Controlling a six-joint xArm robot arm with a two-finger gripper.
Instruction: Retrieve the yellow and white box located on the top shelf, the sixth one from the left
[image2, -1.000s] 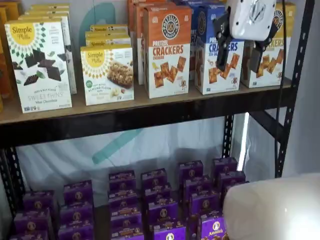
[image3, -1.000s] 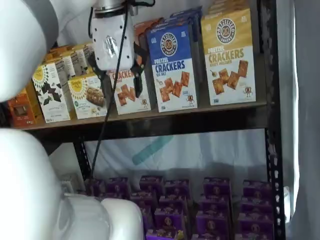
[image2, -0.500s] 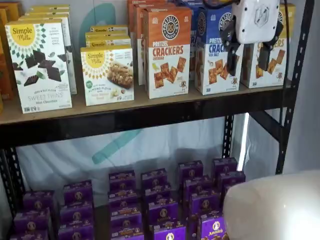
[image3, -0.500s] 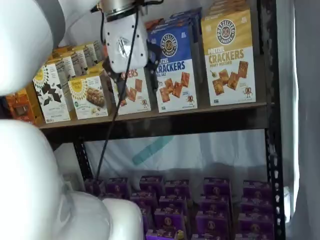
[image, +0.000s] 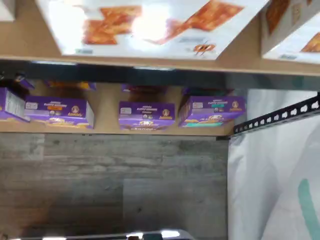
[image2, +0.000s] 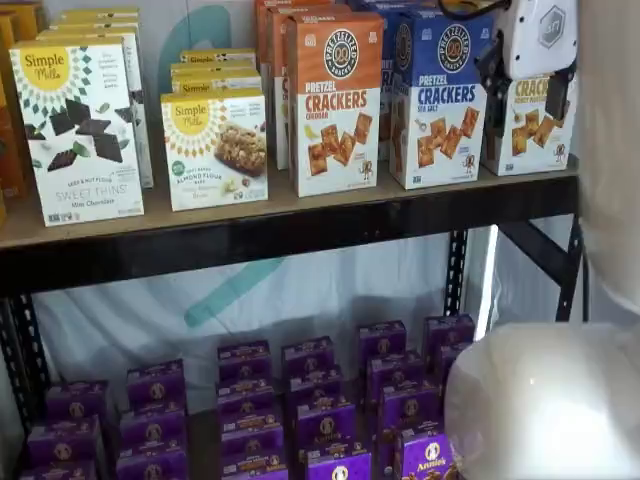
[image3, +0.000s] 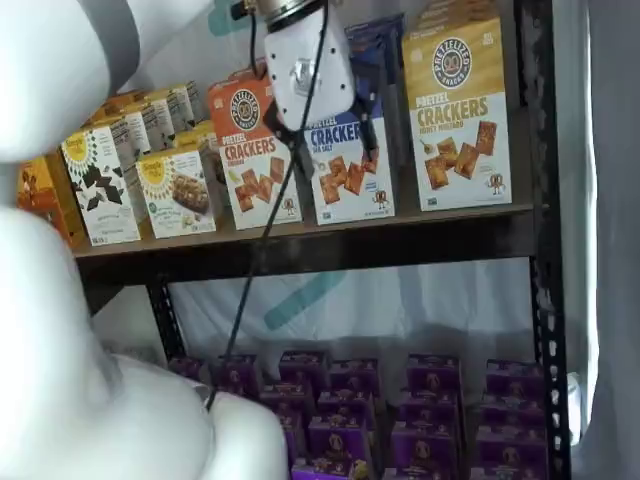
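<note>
The yellow and white box (image2: 527, 135) stands at the right end of the top shelf (image2: 300, 212); it shows in both shelf views (image3: 455, 120). My gripper (image2: 527, 92) hangs in front of that box in a shelf view, with a plain gap between its black fingers and nothing in them. In a shelf view it sits in front of the blue carton (image3: 320, 135), left of the yellow box. The wrist view shows a white carton front with brown crackers (image: 150, 25) on the shelf board (image: 240, 67); I cannot tell which carton it is.
An orange carton (image2: 335, 100) and a blue carton (image2: 435, 105) stand left of the yellow box. Simple Mills boxes (image2: 75, 130) fill the left. Purple boxes (image2: 300, 400) fill the lower level. A black upright (image3: 535, 250) bounds the right. The white arm (image3: 60, 330) fills the foreground.
My gripper has moved right along the top shelf, from in front of the orange carton to in front of the blue carton in a shelf view. Its fingers stay apart.
</note>
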